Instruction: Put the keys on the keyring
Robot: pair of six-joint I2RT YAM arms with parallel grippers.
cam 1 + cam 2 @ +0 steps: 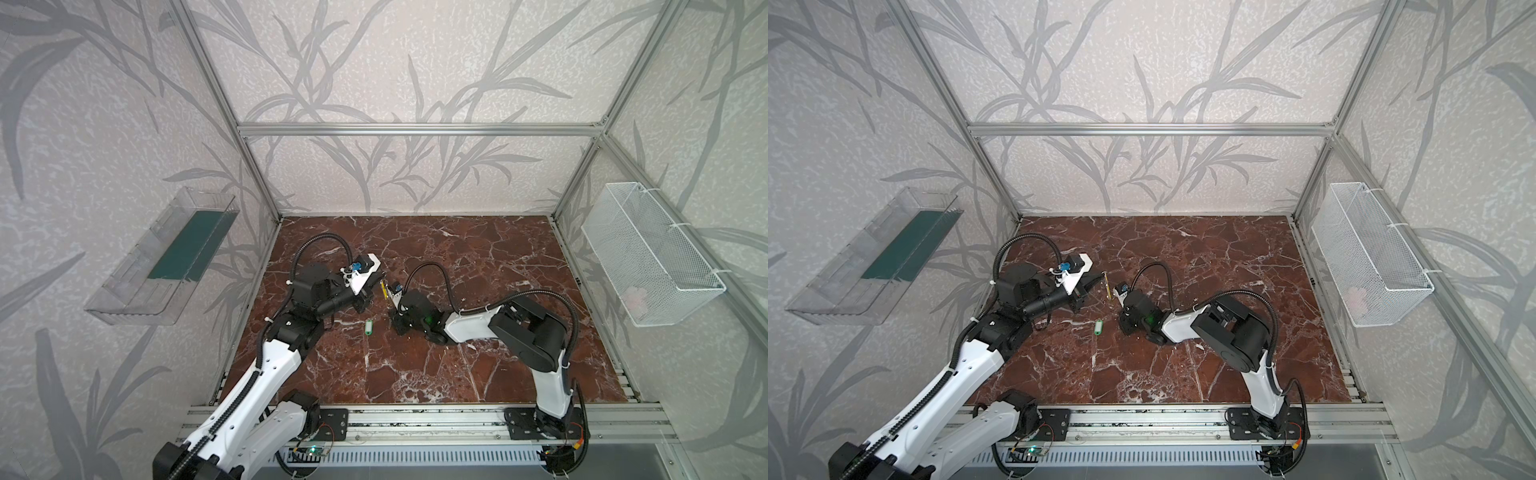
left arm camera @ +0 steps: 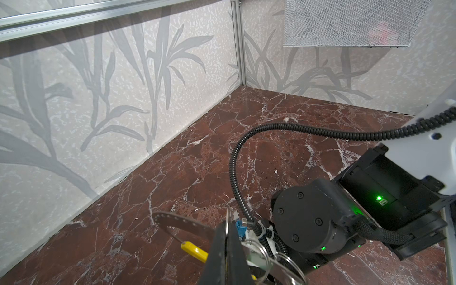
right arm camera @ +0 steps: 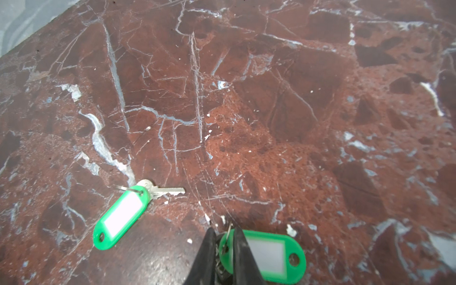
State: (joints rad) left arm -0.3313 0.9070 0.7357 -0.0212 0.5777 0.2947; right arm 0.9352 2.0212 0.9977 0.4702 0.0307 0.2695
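Note:
My left gripper (image 2: 228, 233) is shut on the keyring (image 2: 177, 222), a grey perforated band with a yellow sleeve (image 2: 195, 250), and holds it above the table. In both top views the keyring (image 1: 383, 289) (image 1: 1106, 287) hangs edge-on at the left gripper (image 1: 380, 280) (image 1: 1101, 276). My right gripper (image 3: 225, 237) is shut on the end of one key's green tag (image 3: 270, 254) and its small wire ring, low over the table. The other key (image 3: 167, 191) lies flat with its green tag (image 3: 121, 217) (image 1: 367, 327) (image 1: 1098, 325). The right gripper (image 1: 400, 327) (image 1: 1126, 328) points down beside it.
Brown marble tabletop (image 1: 478, 357) inside an aluminium frame. A clear plastic bin (image 1: 162, 257) hangs on the left wall, and a white mesh basket (image 1: 652, 253) on the right wall. The right arm's black cable (image 2: 237, 158) loops close to the keyring.

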